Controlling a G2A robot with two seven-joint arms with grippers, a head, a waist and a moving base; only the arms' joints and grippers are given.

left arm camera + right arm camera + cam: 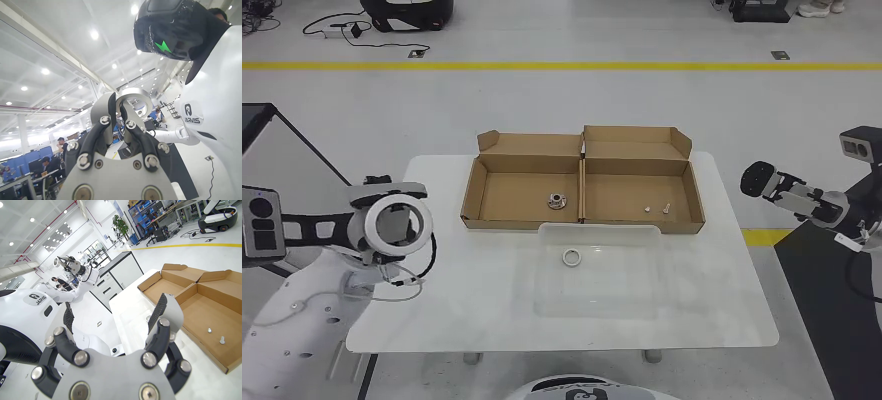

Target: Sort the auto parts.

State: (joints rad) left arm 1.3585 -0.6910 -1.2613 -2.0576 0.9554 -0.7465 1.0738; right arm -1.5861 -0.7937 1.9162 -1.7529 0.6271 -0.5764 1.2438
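- Ring (140, 94) wall clamped by left gripper (117, 106), plain from its wrist view.
- Right gripper (115, 303) spread, empty.
- Boxed part (556, 199) plain from above, mostly behind right finger (170, 311).

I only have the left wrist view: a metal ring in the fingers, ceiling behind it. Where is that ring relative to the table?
Observer: The metal ring is held up in the air by the table's left edge.
Operator: What's on the table?
Observer: Two open cardboard boxes side by side: the left box holds a round dark part, the right box two small metal fasteners.
Operator: Anything else?
Observer: A small white ring lies in a clear tray in front of the boxes.
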